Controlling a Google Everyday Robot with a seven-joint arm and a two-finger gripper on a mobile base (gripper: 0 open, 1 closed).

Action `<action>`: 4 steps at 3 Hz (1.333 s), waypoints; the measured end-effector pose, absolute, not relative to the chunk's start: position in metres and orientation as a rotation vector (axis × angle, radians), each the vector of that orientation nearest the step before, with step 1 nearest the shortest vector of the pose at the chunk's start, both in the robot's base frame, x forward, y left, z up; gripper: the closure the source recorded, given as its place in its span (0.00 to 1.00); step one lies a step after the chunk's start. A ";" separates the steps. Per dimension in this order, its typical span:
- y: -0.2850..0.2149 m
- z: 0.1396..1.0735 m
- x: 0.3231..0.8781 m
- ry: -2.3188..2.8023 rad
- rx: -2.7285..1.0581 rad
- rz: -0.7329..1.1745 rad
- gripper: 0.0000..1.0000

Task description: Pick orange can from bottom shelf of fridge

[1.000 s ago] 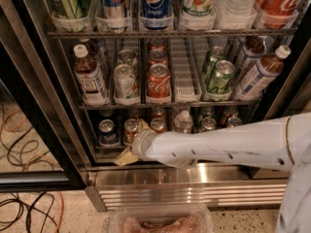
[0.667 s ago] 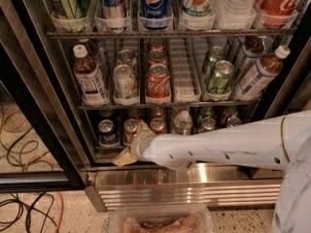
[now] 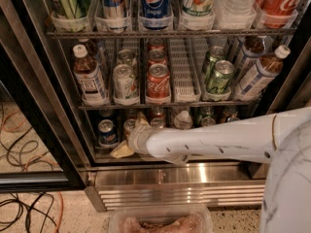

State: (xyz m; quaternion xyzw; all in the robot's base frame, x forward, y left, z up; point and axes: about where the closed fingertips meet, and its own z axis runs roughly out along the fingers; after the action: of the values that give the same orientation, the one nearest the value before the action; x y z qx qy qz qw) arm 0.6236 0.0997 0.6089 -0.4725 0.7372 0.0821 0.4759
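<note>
The fridge (image 3: 43,106) stands open in front of me. On its dim bottom shelf (image 3: 104,158) the orange can (image 3: 129,126) stands second from the left, partly hidden by my hand. My gripper (image 3: 131,136) reaches in from the right on a white arm at the front of this shelf. It is open, with one cream finger (image 3: 121,151) low and left of the can and the other finger (image 3: 141,119) up at its right. A blue Pepsi can (image 3: 106,132) stands just left of the orange can.
More can tops (image 3: 182,120) sit behind my arm on the bottom shelf. The rack above holds a red cola can (image 3: 158,81), green cans (image 3: 218,75) and bottles (image 3: 90,79). A ribbed steel panel (image 3: 184,193) runs below. Cables (image 3: 24,208) lie on the floor at left. A clear tub (image 3: 160,221) is at the bottom edge.
My arm has pushed slightly further into the bottom shelf, so the fingers now sit on either side of the orange can.
</note>
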 end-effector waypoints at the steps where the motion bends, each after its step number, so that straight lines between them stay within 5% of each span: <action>1: 0.099 0.606 0.619 1.814 -1.160 0.196 0.00; 3: 0.089 0.602 0.607 1.844 -1.150 0.168 0.00; 4: 0.089 0.602 0.607 1.844 -1.150 0.168 0.18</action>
State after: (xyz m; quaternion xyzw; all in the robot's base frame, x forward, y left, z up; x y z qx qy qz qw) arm 0.6071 0.0890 0.6022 -0.4676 0.7501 0.0685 0.4626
